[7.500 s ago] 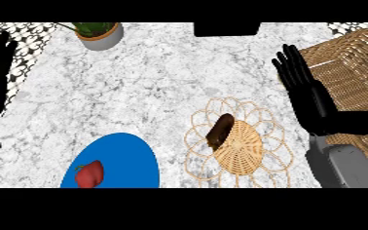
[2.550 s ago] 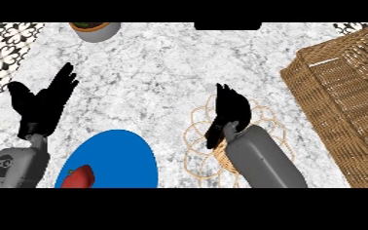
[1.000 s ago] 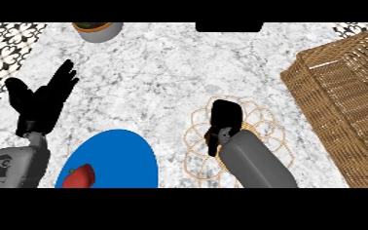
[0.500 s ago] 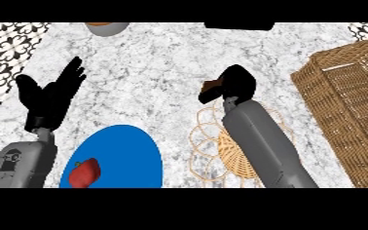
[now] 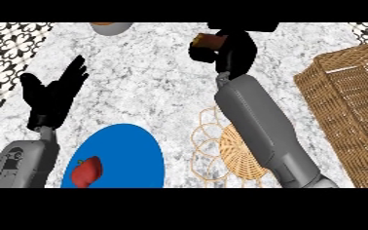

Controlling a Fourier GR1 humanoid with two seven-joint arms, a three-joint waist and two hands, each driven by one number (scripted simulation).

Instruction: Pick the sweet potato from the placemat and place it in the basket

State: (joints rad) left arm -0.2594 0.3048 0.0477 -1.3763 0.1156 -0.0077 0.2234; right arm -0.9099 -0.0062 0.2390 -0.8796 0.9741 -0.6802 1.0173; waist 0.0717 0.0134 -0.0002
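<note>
The right hand (image 5: 231, 50) is high up near the far edge of the counter (image 5: 158, 78). Its fingers curl round a brown lump, the sweet potato (image 5: 209, 41), which peeks out at the hand's left side. So the sweet potato is off the table and in the hand, not on any mat. Below the arm lies a round woven placemat (image 5: 230, 151) with a lacy rim, and nothing shows on the part of it that can be seen. To the right stands the big wicker basket (image 5: 345, 102), well apart from the hand. The sweet potato has to go in there.

The left hand (image 5: 52, 95) shows at the left side, fingers straight and up, holding nothing. It is resting. Near it is a blue plate (image 5: 126, 151) with a red thing (image 5: 86, 171) on it, maybe a pepper. A grey pot (image 5: 109, 27) sits at the far edge.

A sweet potato is likely hard and a bit heavy, with rough skin, so it should not slip much or break. It is short and about evenly thick, with blunt ends, so the middle is the best place to hold it. The hand probably needs to move right, over the basket, before it lets go.
</note>
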